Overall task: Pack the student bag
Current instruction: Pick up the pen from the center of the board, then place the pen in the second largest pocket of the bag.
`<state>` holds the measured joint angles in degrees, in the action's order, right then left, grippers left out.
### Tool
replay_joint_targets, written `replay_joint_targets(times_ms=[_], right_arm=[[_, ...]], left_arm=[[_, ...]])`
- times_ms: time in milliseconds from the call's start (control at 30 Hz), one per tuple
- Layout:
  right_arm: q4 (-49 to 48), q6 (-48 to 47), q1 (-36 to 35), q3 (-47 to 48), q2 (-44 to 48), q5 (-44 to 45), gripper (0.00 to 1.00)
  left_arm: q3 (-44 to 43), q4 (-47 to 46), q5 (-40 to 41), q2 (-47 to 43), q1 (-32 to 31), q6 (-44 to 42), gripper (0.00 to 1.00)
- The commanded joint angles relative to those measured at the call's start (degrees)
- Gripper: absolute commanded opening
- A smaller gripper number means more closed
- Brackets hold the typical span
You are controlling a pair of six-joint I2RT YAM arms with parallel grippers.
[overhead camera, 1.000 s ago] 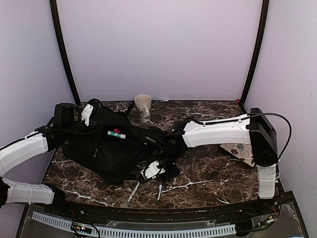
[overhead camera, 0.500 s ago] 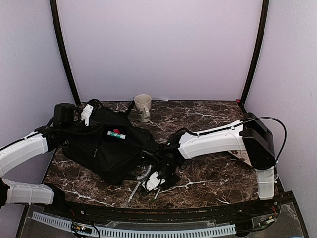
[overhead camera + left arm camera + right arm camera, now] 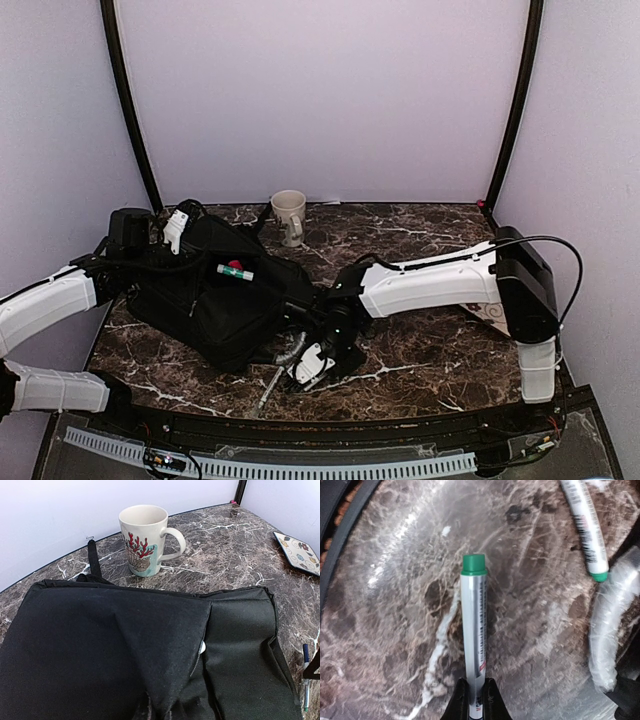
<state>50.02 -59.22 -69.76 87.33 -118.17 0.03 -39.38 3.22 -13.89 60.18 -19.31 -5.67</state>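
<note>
The student bag (image 3: pixel 215 305) is a large black fabric bag lying at the left of the marble table. Its grey curved handle (image 3: pixel 610 630) shows in the right wrist view. My left gripper (image 3: pixel 160 250) is at the bag's far left end; its fingers are hidden, and a fold of bag fabric (image 3: pixel 165 645) is drawn up taut towards the wrist camera. My right gripper (image 3: pixel 475 705) is down at the table in front of the bag, shut on the tail of a silver marker with a green cap (image 3: pixel 474 625). A green-and-white glue stick lies inside the bag's opening.
A second marker (image 3: pixel 585 525) lies on the table beside the held one (image 3: pixel 268 388). A coral-patterned mug (image 3: pixel 289 213) stands behind the bag. A patterned plate (image 3: pixel 300 552) lies at the right, partly under the right arm. Walls enclose the table on three sides.
My right gripper has stayed low at the table and closed on the green-capped marker. The left arm and the bag have not moved.
</note>
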Motion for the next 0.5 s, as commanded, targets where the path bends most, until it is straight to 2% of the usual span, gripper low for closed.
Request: replay_joint_targets(times_ms=[0,133,233,300,467], right_arm=[[7.6,1.9,0.8,9.4,3.3,-3.5,0.01],[12.8,3.4,3.2,20.5,1.7,-8.6,0.01],[12.6,6.2,5.3,27.6,0.2,-11.1,0.01],[8.8,8.7,6.5,29.5,-0.3,-11.4,0.01],[-8.2,14.3,7.9,28.6,-1.8,-4.2,0.00]], left_arm=[[-1.1,-7.1,-3.0,-2.8,-0.9,-0.7,0.00],[-1.2,-7.1,-3.4,-2.5,-0.9,-0.7,0.00],[-1.3,-7.0,-3.5,-2.3,-0.9,-0.6,0.00],[-1.3,-7.0,-3.6,-2.4,-0.9,-0.6,0.00],[-1.2,-7.1,-3.9,-2.4,-0.9,-0.4,0.00]])
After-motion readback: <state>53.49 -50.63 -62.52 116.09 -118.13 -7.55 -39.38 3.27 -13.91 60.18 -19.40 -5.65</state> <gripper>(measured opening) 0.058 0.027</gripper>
